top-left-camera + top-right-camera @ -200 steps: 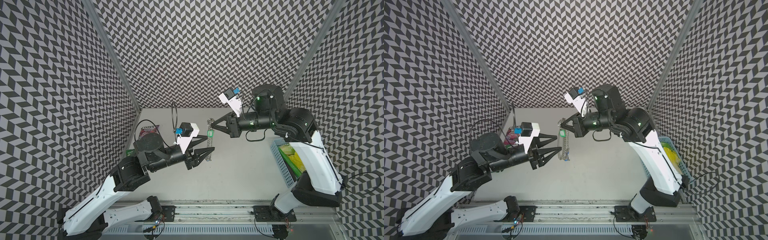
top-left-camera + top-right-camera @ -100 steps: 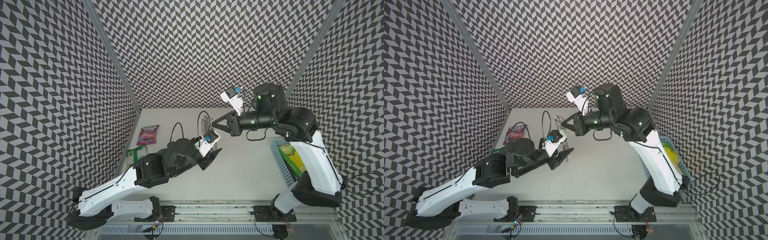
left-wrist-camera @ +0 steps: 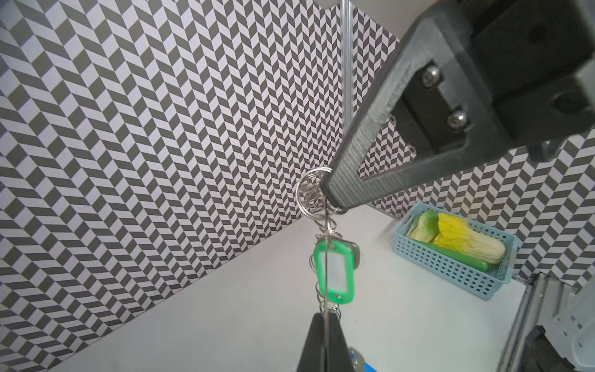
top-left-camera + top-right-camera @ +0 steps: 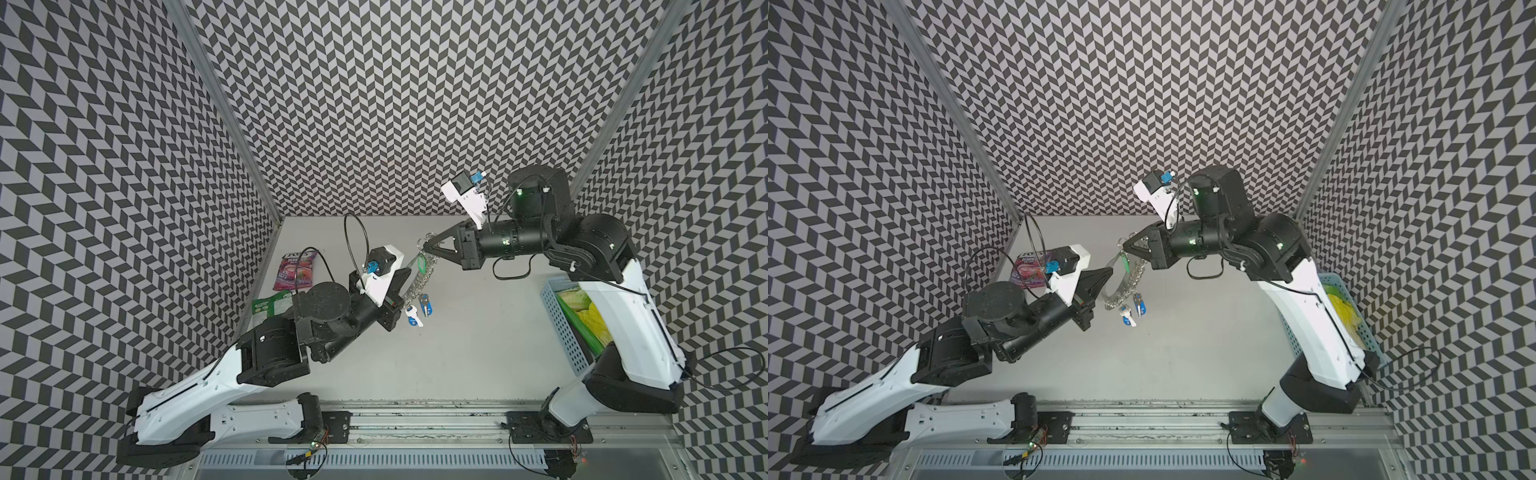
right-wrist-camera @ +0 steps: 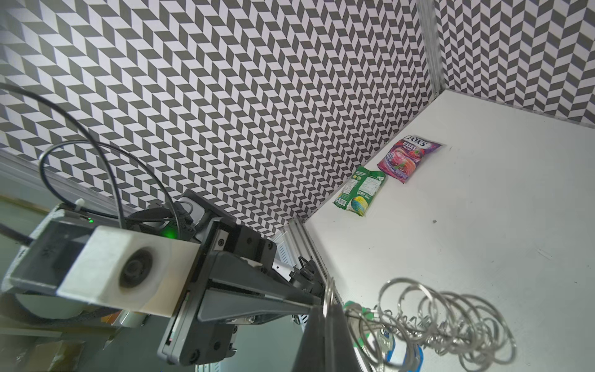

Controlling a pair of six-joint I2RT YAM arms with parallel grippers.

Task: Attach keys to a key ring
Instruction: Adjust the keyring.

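Observation:
The key ring [image 4: 419, 277] [image 4: 1126, 282], a gray crescent plate fringed with silver wire rings, hangs in the air between both arms. My right gripper [image 4: 424, 246] [image 4: 1124, 248] [image 5: 326, 309] is shut on a wire ring [image 3: 309, 193] at its upper end. My left gripper [image 4: 406, 274] [image 4: 1111, 272] [image 3: 325, 317] is shut on the plate's thin edge lower down. The keys' green tag [image 3: 335, 273] [image 4: 420, 262] hangs among the rings just below the right fingertips. Two blue-tagged keys [image 4: 424, 306] [image 4: 1139, 306] dangle from the lower end.
A pink snack bag [image 4: 295, 270] [image 5: 407, 157] and a green one [image 4: 270, 305] [image 5: 360, 186] lie by the left wall. A blue basket [image 4: 561, 328] [image 3: 450, 267] with yellow-green toy vegetables stands at the right, beside the right arm.
My left gripper was open near the key ring; its wrist has turned, moved in and shut on the plate's edge. The right gripper has kept hold of the top ring.

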